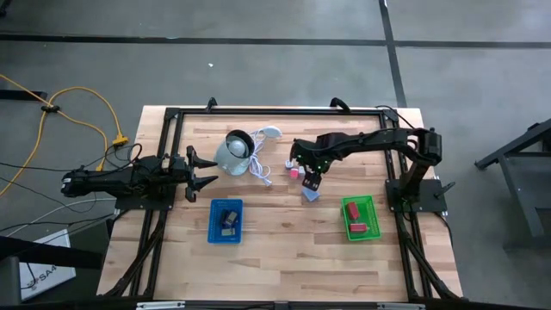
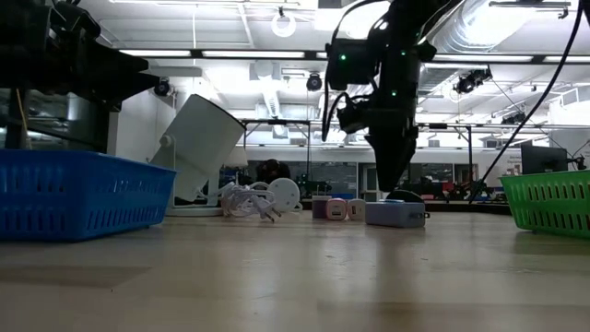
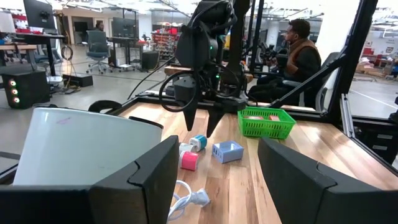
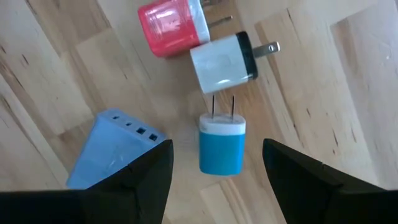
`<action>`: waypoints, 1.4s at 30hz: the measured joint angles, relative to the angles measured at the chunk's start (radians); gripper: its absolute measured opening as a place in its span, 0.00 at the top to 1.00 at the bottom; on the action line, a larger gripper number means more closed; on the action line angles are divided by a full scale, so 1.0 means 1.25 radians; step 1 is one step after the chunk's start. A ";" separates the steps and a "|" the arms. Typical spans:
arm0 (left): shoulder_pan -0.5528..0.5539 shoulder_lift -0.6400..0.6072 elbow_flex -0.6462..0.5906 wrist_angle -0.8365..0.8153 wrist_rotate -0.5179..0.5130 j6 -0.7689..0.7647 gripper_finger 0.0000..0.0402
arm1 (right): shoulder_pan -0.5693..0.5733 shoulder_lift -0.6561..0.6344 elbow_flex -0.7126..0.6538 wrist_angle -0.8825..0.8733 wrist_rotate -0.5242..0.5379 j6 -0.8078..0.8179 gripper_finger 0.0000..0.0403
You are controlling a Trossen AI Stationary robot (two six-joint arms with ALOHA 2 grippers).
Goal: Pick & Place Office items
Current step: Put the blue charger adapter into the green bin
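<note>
**Chargers loose on the table under spread right-arm fingers**

Left gripper [image 1: 205,170] sits at the table's left edge, level with the grey-white round object [image 1: 232,153], its two fingers spread apart with nothing between them. In the left wrist view that round object fills the space just ahead of the dark fingers [image 3: 149,180]. A white cord [image 1: 261,164] trails from it across the wooden table [image 1: 284,250] toward the middle.

Nearer the front edge stands the blue tray [image 1: 226,221], with small dark and grey pieces inside; what they are cannot be told.

Past the cord, near the table's centre, lies the cluster of office items. The right wrist view shows them plainly: a red plug block [image 4: 173,26] lying beside a white plug block [image 4: 224,62] with a dark end, a teal plug block [image 4: 222,146] with its prongs pointing at the white one, and a pale-blue block [image 4: 112,152] with ports on one face, a little apart from the teal one.

The right gripper [image 1: 310,181] hangs over this cluster, pointing down. Its fingers [image 4: 140,180] stand wide apart, the teal block lying between them and the pale-blue block partly behind one finger; nothing is held.

Farther right stands the green tray [image 1: 359,218], holding red pieces.
</note>
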 joint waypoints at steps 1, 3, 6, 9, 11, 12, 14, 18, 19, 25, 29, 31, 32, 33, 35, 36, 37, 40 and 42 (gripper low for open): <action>0.000 0.000 0.000 0.000 0.000 0.000 0.47 | 0.000 0.000 0.000 0.000 0.001 0.000 0.42; 0.000 0.000 0.000 0.000 0.000 0.000 0.47 | 0.000 0.000 0.000 0.000 0.013 0.000 0.42; 0.000 0.000 0.000 0.000 0.000 0.000 0.47 | 0.002 0.000 0.000 0.001 0.016 0.008 0.42; 0.000 0.000 0.000 0.000 0.000 0.000 0.47 | 0.006 0.000 0.000 0.000 0.019 0.009 0.42; 0.000 0.000 0.000 0.000 0.000 0.000 0.47 | 0.011 0.000 0.000 0.000 0.021 0.012 0.42; 0.000 0.000 0.000 0.000 0.000 0.000 0.47 | 0.011 0.000 0.000 0.000 0.021 0.012 0.42; 0.000 0.000 0.000 0.000 0.000 0.000 0.47 | 0.016 0.016 0.000 0.002 0.021 0.014 0.42; 0.000 0.000 0.000 0.000 0.000 0.000 0.47 | 0.016 0.051 -0.001 -0.003 0.028 0.021 0.42; 0.000 0.000 0.000 0.000 0.000 0.000 0.47 | 0.016 0.056 -0.001 -0.002 0.027 0.021 0.42; 0.000 0.000 0.000 0.000 0.000 0.000 0.47 | 0.013 0.063 0.000 0.002 0.021 0.021 0.42; 0.000 0.000 0.000 0.000 0.000 0.000 0.47 | 0.013 0.063 0.000 0.002 0.037 0.020 0.42; 0.000 0.000 0.000 0.000 0.000 0.000 0.47 | 0.013 0.063 0.000 0.002 0.038 0.019 0.42; 0.000 0.000 0.000 0.000 0.000 0.000 0.47 | 0.013 0.063 0.000 0.002 0.039 0.019 0.42; 0.000 0.000 0.000 0.000 0.000 0.000 0.47 | 0.013 0.063 0.000 0.002 0.039 0.018 0.42; 0.000 0.000 0.000 0.000 0.000 0.000 0.47 | 0.013 0.063 0.000 0.002 0.039 0.018 0.42; 0.000 0.000 0.000 0.000 0.000 0.000 0.47 | 0.013 0.063 0.000 0.002 0.039 0.018 0.42; 0.000 0.000 0.000 0.000 0.000 0.000 0.47 | 0.013 0.063 0.000 0.002 0.039 0.018 0.42; 0.000 0.000 0.000 0.000 0.000 0.000 0.47 | 0.013 0.063 0.000 0.002 0.039 0.018 0.42; 0.000 0.000 0.000 0.000 0.000 0.000 0.47 | 0.013 0.063 0.000 0.002 0.039 0.018 0.42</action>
